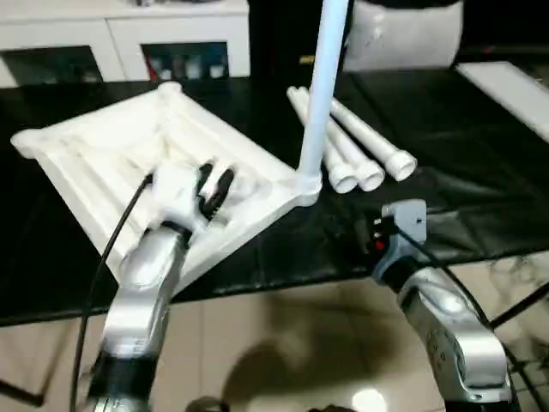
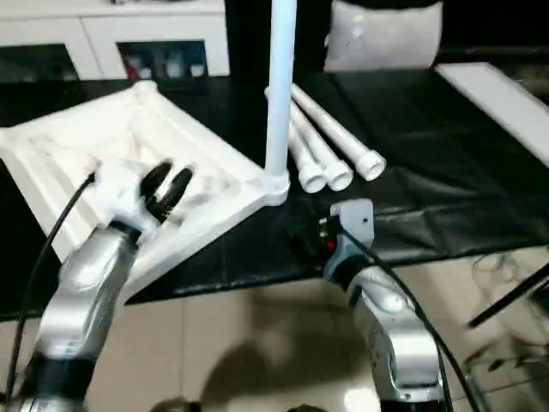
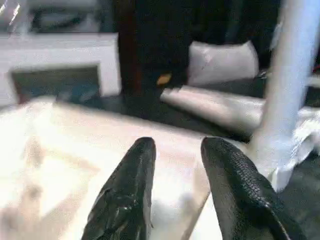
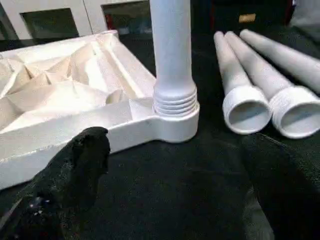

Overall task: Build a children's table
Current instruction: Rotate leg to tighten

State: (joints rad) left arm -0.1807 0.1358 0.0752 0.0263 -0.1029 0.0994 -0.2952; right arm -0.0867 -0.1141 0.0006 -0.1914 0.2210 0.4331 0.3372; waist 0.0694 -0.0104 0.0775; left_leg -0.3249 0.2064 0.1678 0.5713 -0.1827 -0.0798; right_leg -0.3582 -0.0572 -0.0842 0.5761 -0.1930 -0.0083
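Note:
The children's table top (image 1: 94, 150) lies upside down on the black sheet, ribbed side up. One white leg (image 1: 324, 86) stands upright in the corner socket (image 4: 172, 120) nearest my right arm. Three loose legs (image 1: 364, 146) lie side by side behind it, open ends toward me. My left gripper (image 1: 214, 190) hovers over the ribbed underside, fingers (image 3: 140, 175) a little apart with nothing between them. Low at the table's front edge my right gripper (image 4: 180, 200) faces the socket from a short way off, its fingers (image 4: 75, 170) spread wide and empty.
The black-sheeted work table (image 1: 463, 172) ends just in front of my arms, with tiled floor below. A white cabinet (image 1: 129, 34) and a white cushion (image 1: 407, 34) stand behind it. A white board (image 1: 515, 94) lies at the far right.

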